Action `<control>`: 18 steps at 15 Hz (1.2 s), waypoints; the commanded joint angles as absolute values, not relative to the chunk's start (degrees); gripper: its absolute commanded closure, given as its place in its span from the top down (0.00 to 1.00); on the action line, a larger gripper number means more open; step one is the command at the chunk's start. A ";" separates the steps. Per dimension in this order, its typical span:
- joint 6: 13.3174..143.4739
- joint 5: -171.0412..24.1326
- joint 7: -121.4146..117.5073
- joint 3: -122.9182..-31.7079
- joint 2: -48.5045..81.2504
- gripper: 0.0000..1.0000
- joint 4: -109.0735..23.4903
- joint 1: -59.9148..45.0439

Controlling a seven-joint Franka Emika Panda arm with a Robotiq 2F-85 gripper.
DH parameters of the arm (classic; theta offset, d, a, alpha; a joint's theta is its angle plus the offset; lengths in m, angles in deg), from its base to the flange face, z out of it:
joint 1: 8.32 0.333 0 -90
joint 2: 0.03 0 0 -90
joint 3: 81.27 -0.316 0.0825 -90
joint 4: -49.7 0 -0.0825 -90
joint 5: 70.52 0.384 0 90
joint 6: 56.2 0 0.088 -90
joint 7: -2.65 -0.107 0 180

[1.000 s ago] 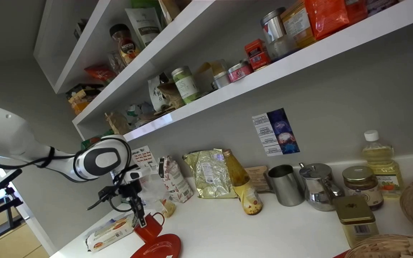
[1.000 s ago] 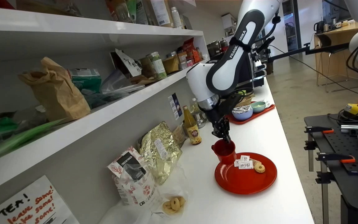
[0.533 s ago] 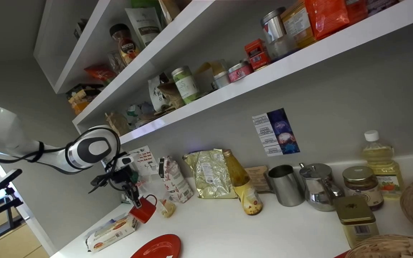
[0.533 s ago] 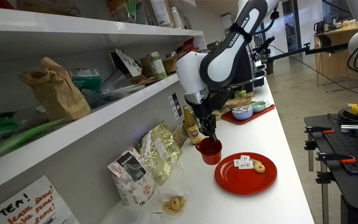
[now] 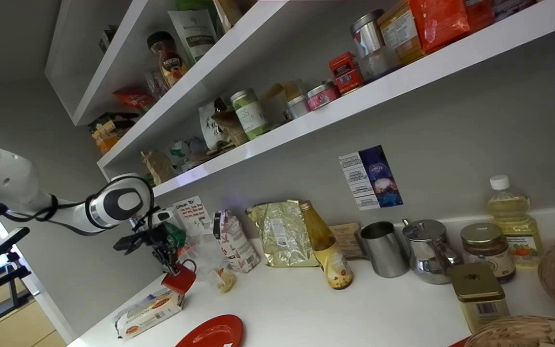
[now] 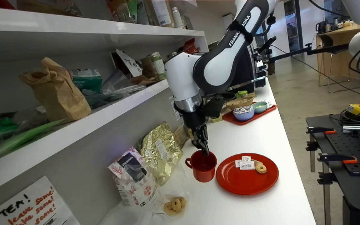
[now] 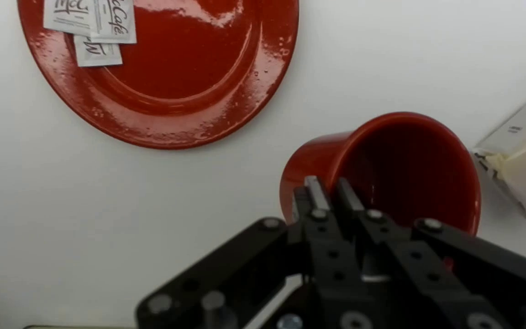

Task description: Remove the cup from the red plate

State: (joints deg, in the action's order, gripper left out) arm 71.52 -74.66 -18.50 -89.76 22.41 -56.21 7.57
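The red cup (image 5: 180, 281) hangs from my gripper (image 5: 173, 271) in an exterior view. The cup also shows in an exterior view (image 6: 202, 171) and the wrist view (image 7: 409, 164). My gripper (image 7: 329, 185) is shut on its rim, one finger inside and one outside. The cup is beside the red plate (image 6: 245, 182), on the side toward the wall, apart from it. In the wrist view white counter shows between the cup and the plate (image 7: 190, 123). The cup looks raised a little above the counter; its exact height is hard to tell. Its handle points toward the wall.
White packets (image 6: 246, 165) and biscuits (image 6: 261, 169) lie on the plate. A gold foil bag (image 6: 164, 153), a paper flour bag (image 6: 136, 178) and bagged biscuits (image 6: 176, 205) stand along the wall. A white package (image 5: 151, 315) lies near the cup. A shelf (image 5: 306, 117) overhangs the counter.
A second ago the cup was tilted at the plate's edge in my gripper. It was lifted off, carried toward the wall and then along the counter past the plate's edge. The plate has not moved.
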 commanded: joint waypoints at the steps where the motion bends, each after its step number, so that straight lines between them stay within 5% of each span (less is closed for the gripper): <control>1: 68.77 -75.07 -12.01 -90.82 28.48 0.02 -50.88 8.76; 15: 58.30 -77.25 -0.31 -91.87 42.90 0.02 -39.21 14.31; 18: 60.55 -76.29 -1.63 -91.74 41.90 0.09 -41.74 14.18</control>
State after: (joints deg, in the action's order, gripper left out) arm 60.77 -76.16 -1.52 -91.56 41.70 -42.09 14.26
